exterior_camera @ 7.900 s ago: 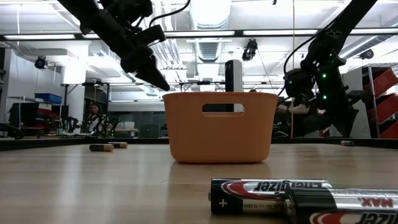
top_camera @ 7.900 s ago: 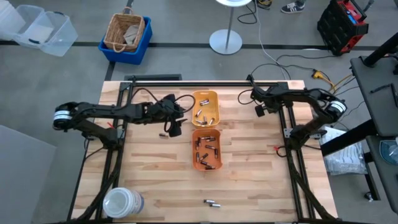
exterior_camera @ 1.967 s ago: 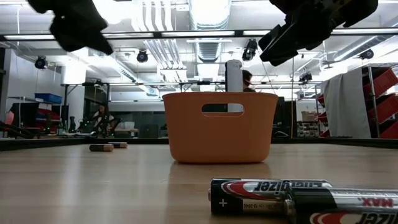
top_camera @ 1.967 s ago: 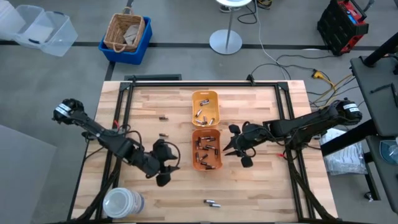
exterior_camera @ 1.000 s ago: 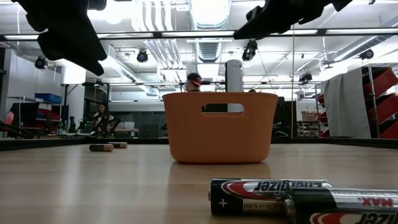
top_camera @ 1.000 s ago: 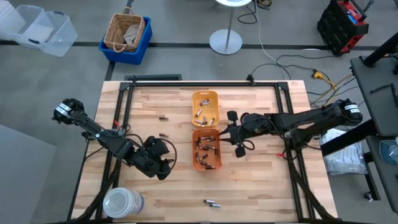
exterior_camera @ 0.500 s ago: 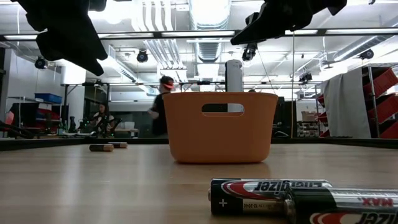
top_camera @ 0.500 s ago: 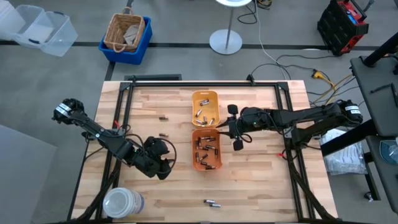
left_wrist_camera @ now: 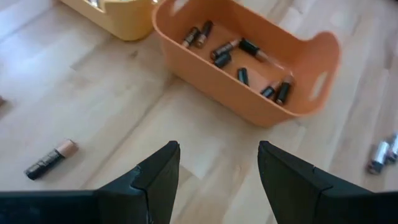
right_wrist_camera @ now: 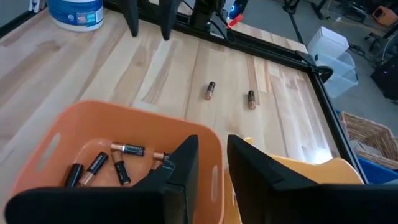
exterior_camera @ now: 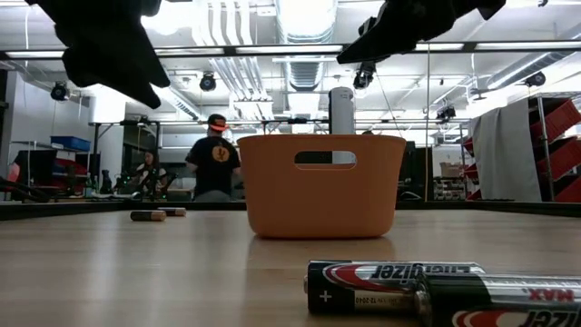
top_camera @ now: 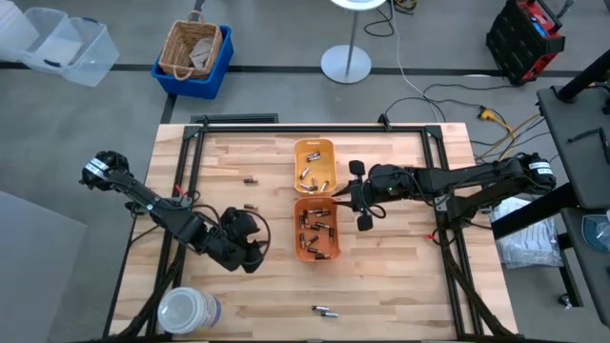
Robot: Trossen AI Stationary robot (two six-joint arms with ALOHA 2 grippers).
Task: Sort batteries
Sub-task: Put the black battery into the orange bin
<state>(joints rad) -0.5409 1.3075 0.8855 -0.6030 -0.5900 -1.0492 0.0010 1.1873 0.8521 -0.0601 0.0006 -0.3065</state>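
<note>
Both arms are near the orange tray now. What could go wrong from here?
The right gripper hangs close beside the orange tray and yellow tray; lowering carelessly may clip a rim and shove a tray. The left gripper is open above bare wood, so closing here would likely catch nothing; the loose battery lies off to one side. The two batteries near the table's front edge could roll off if bumped.

Wicker basket in blue bin.
</note>
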